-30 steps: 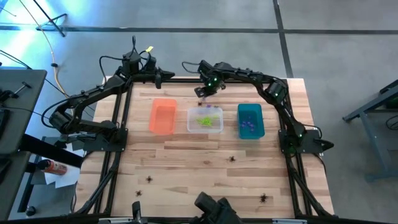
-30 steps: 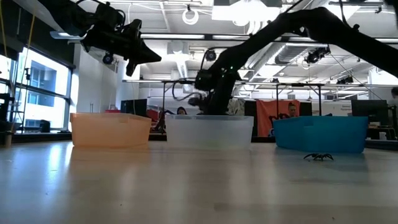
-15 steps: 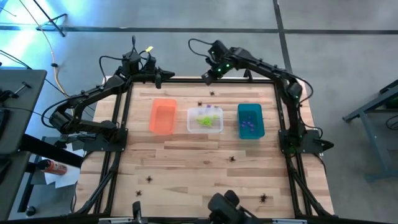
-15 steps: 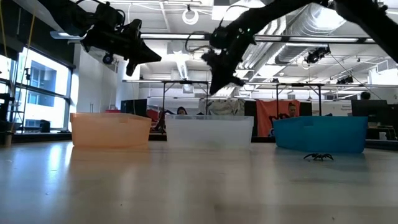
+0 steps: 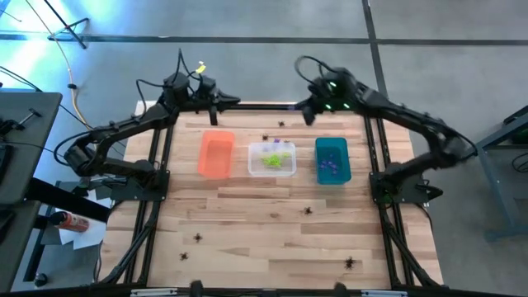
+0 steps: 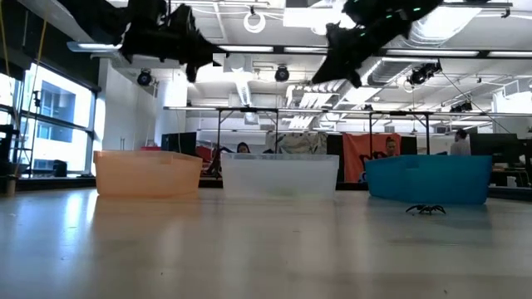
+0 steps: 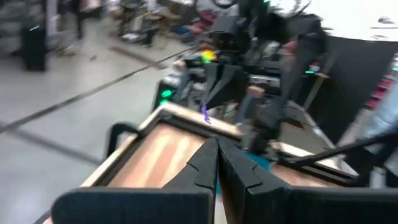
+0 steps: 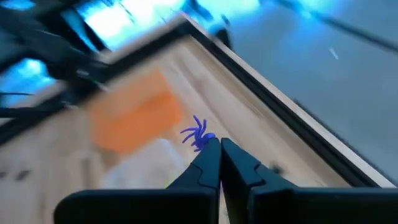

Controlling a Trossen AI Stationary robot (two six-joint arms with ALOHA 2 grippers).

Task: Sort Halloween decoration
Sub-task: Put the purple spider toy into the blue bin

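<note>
My right gripper [image 8: 214, 148] is shut on a small purple spider trinket [image 8: 198, 135] and hangs high over the table's far edge [image 5: 307, 111], just beyond the teal bin [image 5: 332, 160]. In the left wrist view the same purple trinket [image 7: 204, 113] shows at that gripper's tip. My left gripper [image 7: 217, 155] is shut and empty, raised over the far edge [image 5: 224, 103] behind the orange bin [image 5: 216, 154]. The clear bin [image 5: 272, 158] holds lime green trinkets and the teal bin holds purple ones. Several black spiders lie on the wood, one [image 5: 308, 210] near the middle. My right gripper pinches the purple spider trinket between its two fingertips [image 8: 208, 155]. The body and legs [image 8: 194, 132] stick out past the tips. The trinket is lifted clear, high above the table.
The three bins stand in a row across the table's far half. Two black spiders [image 5: 266, 137] [image 5: 281, 124] lie behind the clear bin, others [image 5: 198, 238] [image 5: 351, 263] on the near half, one [image 6: 426, 209] in front of the teal bin. Dark frame rails border the table.
My right gripper has risen from table level behind the clear bin and swung toward the table's right, ending high behind the teal bin with the purple spider in its tips. My left gripper has moved up and a little toward the right.
</note>
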